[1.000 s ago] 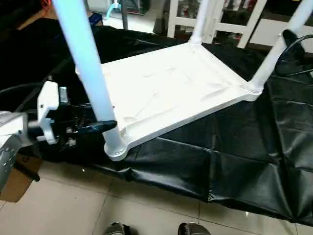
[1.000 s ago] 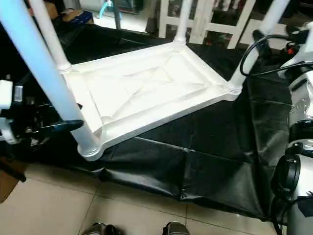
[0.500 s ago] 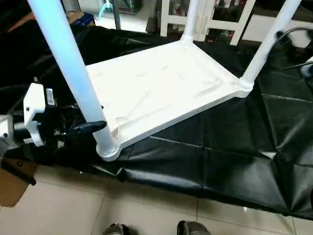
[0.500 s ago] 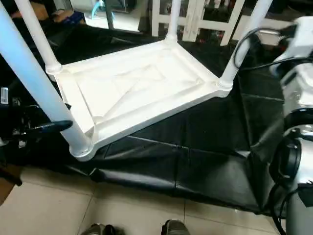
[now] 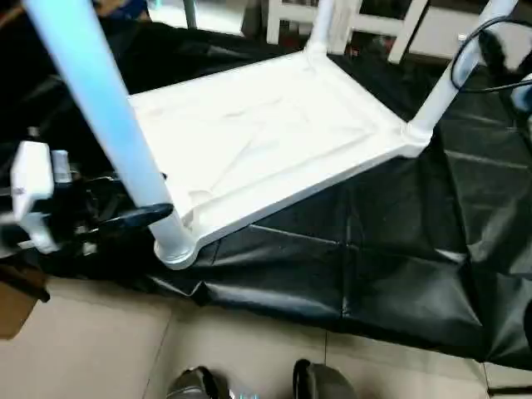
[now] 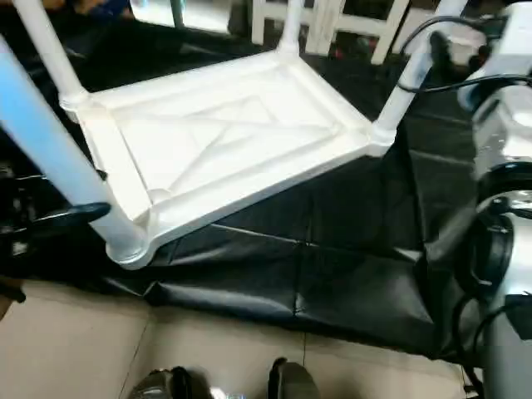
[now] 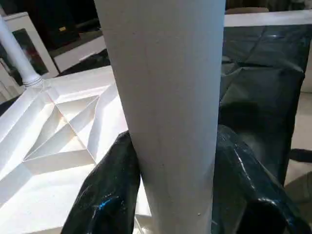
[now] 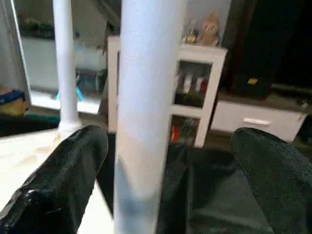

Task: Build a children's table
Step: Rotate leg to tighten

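Observation:
The children's table lies upside down, its white ribbed top [image 5: 266, 133] resting on a black sheet. Four white legs stand upright in the corner sockets. My left gripper [image 5: 154, 218] is shut on the near-left leg [image 5: 108, 125] just above its socket. In the left wrist view both black fingers [image 7: 105, 195] press against that leg [image 7: 165, 97]. My right gripper [image 8: 168, 165] is open around the near-right leg [image 8: 146, 97], with a gap at each finger [image 8: 273, 170]. The same leg [image 5: 440, 91] rises at the table's right corner. The two far legs [image 5: 320, 25] [image 6: 46, 50] stand free.
The black sheet [image 5: 374, 249] covers the low surface and hangs over its front edge onto a tiled floor [image 5: 100, 349]. White shelving [image 5: 366, 21] stands behind. A cardboard box [image 5: 17, 307] sits at the left. My right arm's housing and cables [image 6: 507, 108] fill the right side.
The whole picture has shifted as my head moved. My left gripper stays where it was on its leg, my right gripper has moved lower and turned around its leg, and the table has not moved.

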Controlling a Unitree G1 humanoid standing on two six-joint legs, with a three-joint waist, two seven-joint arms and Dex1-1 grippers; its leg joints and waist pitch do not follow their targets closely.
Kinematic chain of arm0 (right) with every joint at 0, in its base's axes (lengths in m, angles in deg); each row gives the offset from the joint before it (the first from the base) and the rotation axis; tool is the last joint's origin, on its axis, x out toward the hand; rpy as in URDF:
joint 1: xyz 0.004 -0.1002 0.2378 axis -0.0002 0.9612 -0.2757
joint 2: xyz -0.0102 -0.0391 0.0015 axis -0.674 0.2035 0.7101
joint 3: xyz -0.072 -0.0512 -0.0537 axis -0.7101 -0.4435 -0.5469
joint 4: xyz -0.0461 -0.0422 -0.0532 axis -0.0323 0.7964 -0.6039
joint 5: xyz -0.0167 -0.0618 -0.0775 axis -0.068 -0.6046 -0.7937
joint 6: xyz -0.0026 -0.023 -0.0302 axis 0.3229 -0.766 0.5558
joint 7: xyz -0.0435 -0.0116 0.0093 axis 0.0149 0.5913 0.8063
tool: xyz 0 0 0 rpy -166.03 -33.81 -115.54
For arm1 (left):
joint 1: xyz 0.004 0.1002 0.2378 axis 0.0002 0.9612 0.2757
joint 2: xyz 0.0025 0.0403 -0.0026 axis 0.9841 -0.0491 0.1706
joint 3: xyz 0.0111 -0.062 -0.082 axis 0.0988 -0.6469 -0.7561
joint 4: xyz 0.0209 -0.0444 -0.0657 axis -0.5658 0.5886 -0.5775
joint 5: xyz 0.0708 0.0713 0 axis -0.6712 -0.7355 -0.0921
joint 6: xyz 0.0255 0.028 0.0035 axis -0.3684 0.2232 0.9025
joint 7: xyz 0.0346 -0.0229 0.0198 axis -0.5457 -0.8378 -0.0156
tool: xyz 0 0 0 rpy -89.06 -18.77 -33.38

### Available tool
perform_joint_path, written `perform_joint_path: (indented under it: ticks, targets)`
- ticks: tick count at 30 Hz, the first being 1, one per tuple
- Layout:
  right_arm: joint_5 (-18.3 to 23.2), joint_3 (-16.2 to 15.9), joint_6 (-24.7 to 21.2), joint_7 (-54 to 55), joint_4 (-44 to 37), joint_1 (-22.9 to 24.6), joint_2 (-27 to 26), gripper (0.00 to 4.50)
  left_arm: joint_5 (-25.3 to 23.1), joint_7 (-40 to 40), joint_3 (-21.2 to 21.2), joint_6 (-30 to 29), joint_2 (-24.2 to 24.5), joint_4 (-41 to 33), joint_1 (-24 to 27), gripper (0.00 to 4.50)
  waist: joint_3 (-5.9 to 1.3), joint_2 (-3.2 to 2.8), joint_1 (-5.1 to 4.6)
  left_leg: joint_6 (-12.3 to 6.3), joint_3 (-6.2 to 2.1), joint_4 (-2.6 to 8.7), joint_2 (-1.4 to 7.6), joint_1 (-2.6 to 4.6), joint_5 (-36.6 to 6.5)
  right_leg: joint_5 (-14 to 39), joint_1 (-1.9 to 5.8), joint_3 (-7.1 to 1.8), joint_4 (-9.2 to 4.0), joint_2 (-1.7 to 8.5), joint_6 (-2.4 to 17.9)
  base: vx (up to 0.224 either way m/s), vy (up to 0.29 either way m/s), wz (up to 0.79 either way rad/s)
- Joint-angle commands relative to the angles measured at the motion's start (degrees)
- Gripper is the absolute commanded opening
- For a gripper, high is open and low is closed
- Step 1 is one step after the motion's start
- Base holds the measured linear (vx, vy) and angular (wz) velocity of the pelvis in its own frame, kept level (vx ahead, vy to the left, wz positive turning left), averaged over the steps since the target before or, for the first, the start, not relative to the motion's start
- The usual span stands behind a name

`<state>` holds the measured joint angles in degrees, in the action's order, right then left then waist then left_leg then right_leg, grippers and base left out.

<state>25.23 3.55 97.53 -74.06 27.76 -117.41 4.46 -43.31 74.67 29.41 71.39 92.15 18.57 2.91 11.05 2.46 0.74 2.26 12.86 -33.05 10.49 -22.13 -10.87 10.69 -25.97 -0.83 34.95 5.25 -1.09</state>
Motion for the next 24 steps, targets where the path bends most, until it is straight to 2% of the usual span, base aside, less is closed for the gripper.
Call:
perform_joint_path:
  ticks: [1,3,6,7,9,11,13,15,17,18,20,22,23,24]
  targets:
    - [-0.9,0.2,-0.3,0.6,0.5,-0.9,0.2,4.50,-9.2,1.4,4.6,-3.0,2.4,3.5,6.6,1.82,-1.01,0.91,0.85,-0.99,-0.94,4.64,1.88,0.94,-18.5,20.8,0.92,-1.02,-4.71,1.14,9.5,0.000,0.000,0.00]
    - [-1.2,0.2,0.0,2.1,0.7,-1.4,0.1,4.50,-8.9,1.6,4.1,-3.2,3.1,2.2,7.7,1.82,-0.03,1.18,1.35,-1.98,-0.83,4.62,1.78,0.86,-14.8,18.2,1.19,-1.22,-4.58,1.36,9.8,0.000,0.000,0.00]
    - [-0.9,0.9,0.6,3.7,0.7,-2.2,-0.1,4.50,-8.0,1.5,2.9,-3.9,4.0,0.3,9.4,1.82,0.86,1.53,1.90,-3.52,-0.46,4.46,1.57,1.06,-11.5,14.5,1.23,-1.32,-4.37,1.18,10.4,0.018,-0.010,0.01]
    - [-0.8,1.2,0.7,3.6,0.7,-2.3,-0.2,4.50,-7.6,1.4,2.4,-4.0,4.3,-0.3,10.1,1.82,0.94,1.54,2.01,-4.00,-0.40,4.39,1.52,1.08,-10.4,13.3,1.30,-1.36,-4.23,1.17,10.5,0.055,-0.031,0.03]
    - [-0.6,1.4,0.9,2.3,0.7,-2.5,-0.4,4.50,-7.0,1.0,1.8,-4.3,4.8,-1.4,11.4,1.82,0.98,1.61,2.17,-5.68,-0.45,4.08,1.27,0.40,-4.5,5.4,1.91,-1.22,-3.34,0.92,11.6,0.062,-0.032,-0.03]
    - [-0.5,1.5,0.9,1.1,0.8,-2.6,-0.6,4.50,-7.0,0.7,1.7,-4.6,4.9,-1.7,11.7,1.82,1.24,1.26,2.21,-6.40,-0.24,3.93,1.45,0.61,-3.7,2.4,1.63,-1.14,-3.12,0.60,12.7,0.055,-0.026,-0.05]
    - [-0.6,1.4,0.8,-1.7,0.7,-2.5,-0.9,4.24,-7.0,0.1,1.7,-5.0,5.0,-2.2,12.0,1.82,1.43,1.25,2.38,-6.11,-0.12,4.00,1.62,0.78,-4.9,3.2,1.57,-1.18,-3.20,0.51,13.2,0.000,0.000,0.00]
    - [-1.1,1.1,1.0,-2.9,0.7,-2.3,-1.0,4.17,-7.0,-0.6,2.1,-5.4,5.1,-2.5,11.9,1.82,1.71,1.20,2.56,-5.05,-0.17,4.29,1.90,1.06,-7.2,7.3,1.45,-1.24,-3.57,0.68,13.3,0.000,0.000,0.00]
    - [-0.6,1.5,1.1,-3.8,0.6,-2.0,-0.8,4.04,-6.9,-1.2,2.1,-5.3,5.1,-2.3,11.8,1.82,1.80,1.29,2.49,-4.08,-0.25,4.45,1.93,1.02,-8.3,10.4,1.58,-1.29,-3.80,0.82,12.9,0.000,0.000,0.00]
    - [-0.4,1.7,1.2,-4.2,0.5,-1.8,-0.7,3.84,-6.9,-1.4,2.1,-5.1,5.0,-2.2,11.8,1.82,1.88,1.28,2.47,-3.69,-0.28,4.55,2.00,1.18,-9.0,12.3,1.46,-1.38,-4.00,0.93,12.5,0.000,0.000,0.00]
    - [-0.3,1.8,1.3,-4.5,0.5,-1.6,-0.6,3.80,-6.8,-1.7,2.3,-5.0,4.9,-2.0,11.6,1.82,1.88,1.20,2.43,-3.14,-0.28,4.62,2.03,1.26,-9.6,13.9,1.38,-1.46,-4.18,0.97,12.1,0.000,0.000,0.00]
    - [-0.4,2.1,1.5,-5.0,0.4,-1.3,-0.4,3.57,-6.9,-1.9,2.5,-4.8,4.9,-1.8,11.4,1.82,1.95,1.19,2.42,-2.88,-0.27,4.66,2.05,1.30,-9.9,14.5,1.28,-1.51,-4.25,0.98,11.9,0.000,0.000,0.00]
    - [-0.4,2.3,1.6,-5.3,0.4,-1.2,-0.1,3.47,-7.0,-2.1,2.6,-4.4,4.7,-1.5,11.2,1.82,1.75,0.96,2.42,-2.77,-0.28,4.64,2.08,1.42,-9.7,14.4,1.32,-1.50,-4.19,1.02,12.0,0.000,0.000,0.00]
    - [-0.5,2.4,1.6,-5.5,0.4,-1.1,0.1,3.47,-7.0,-2.2,2.6,-4.3,4.6,-1.3,11.0,1.82,1.71,1.00,2.38,-2.80,-0.22,4.60,2.06,1.46,-9.5,14.0,1.31,-1.48,-4.18,0.97,12.1,0.000,0.000,0.00]
